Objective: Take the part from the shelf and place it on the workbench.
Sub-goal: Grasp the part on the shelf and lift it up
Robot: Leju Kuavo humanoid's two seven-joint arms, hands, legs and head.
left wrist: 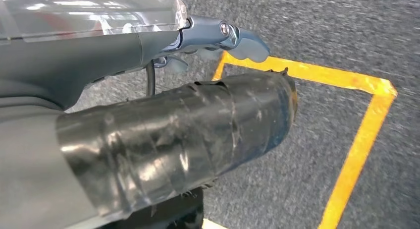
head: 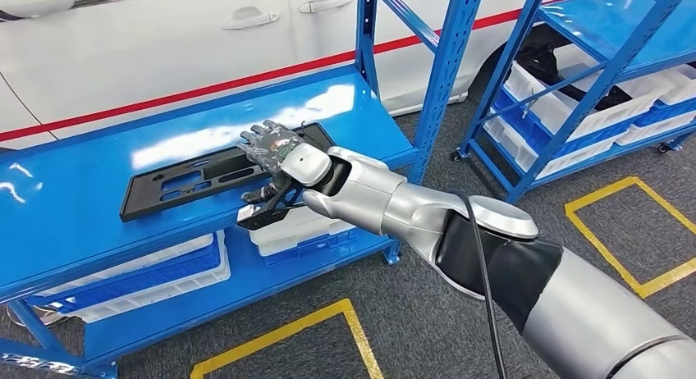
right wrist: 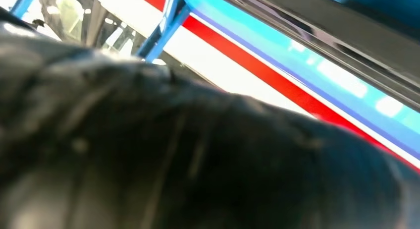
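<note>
**Right hand over the black part on the blue shelf**

A white car point(head: 164, 43) with a red stripe stands behind the blue shelf point(head: 74, 190). A second blue rack point(head: 591, 75) with white trays stands beside the shelf, on the grey floor with yellow markings point(head: 632, 231). White bins point(head: 148, 272) sit on the level under the shelf top. The long black part point(head: 197, 178) lies flat on the shelf top, near its front edge. The right hand point(head: 275, 149) sits on the part's end nearest the second rack; whether its fingers grip the part, I cannot tell. The left hand point(left wrist: 218, 38) hangs above the floor, fingers curled, holding nothing
</note>
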